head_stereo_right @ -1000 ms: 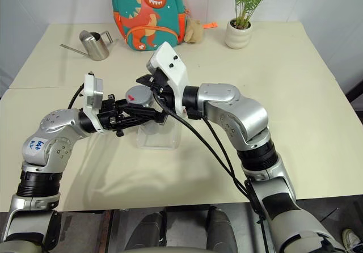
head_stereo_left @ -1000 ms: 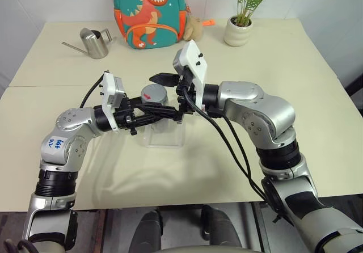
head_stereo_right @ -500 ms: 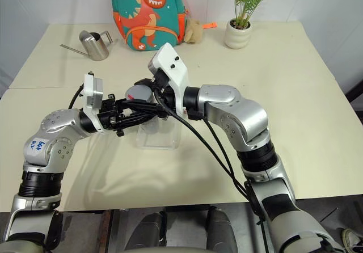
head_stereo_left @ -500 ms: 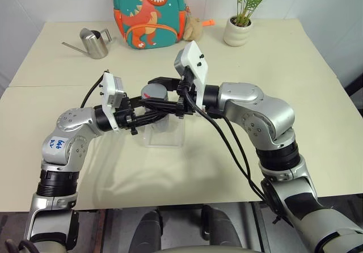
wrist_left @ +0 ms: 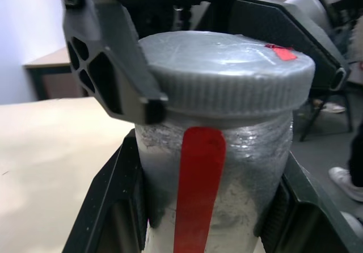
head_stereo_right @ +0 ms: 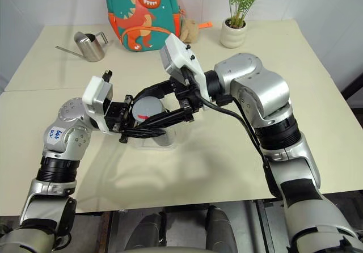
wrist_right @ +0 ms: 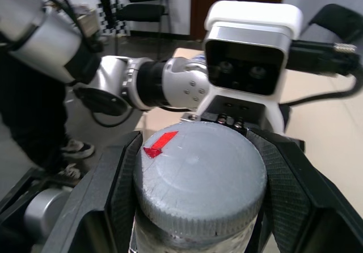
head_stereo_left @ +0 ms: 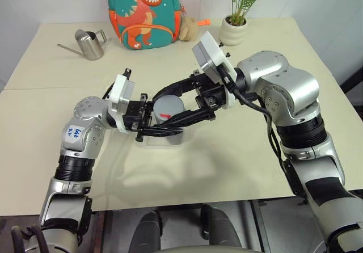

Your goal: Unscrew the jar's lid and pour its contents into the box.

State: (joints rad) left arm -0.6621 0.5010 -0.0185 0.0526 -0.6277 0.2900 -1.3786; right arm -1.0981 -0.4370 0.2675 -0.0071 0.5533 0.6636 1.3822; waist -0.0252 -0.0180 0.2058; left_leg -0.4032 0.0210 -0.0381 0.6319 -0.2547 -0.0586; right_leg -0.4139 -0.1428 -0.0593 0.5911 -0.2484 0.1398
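Note:
My two grippers hold the jar [head_stereo_left: 172, 133] between them above the table. It is cloudy, with a red stripe [wrist_left: 197, 190] down its side. From the left, my left gripper [head_stereo_left: 165, 129] is shut on the jar's body, with a finger [wrist_left: 113, 213] on each side of it. My right gripper [head_stereo_left: 167, 108] comes in from the right and is shut on the grey lid [wrist_right: 199, 180], which has a red mark on top. Black pads [wrist_right: 120, 192] press the lid's rim on both sides. The transparent box [head_stereo_left: 148, 143] lies on the table right under the jar. The jar's cloudy wall hides the contents.
At the table's far edge stand a steel watering can [head_stereo_left: 91, 43], a green dinosaur backpack [head_stereo_left: 148, 12] with a small plush toy [head_stereo_left: 188, 28] beside it, and a potted plant [head_stereo_left: 235, 29]. A seam [head_stereo_left: 45, 88] crosses the tabletop on the left.
My right gripper's fingers have closed on the lid; they stood open a second ago. Both hands and the jar have drawn back toward me and turned. The camera has shifted too.

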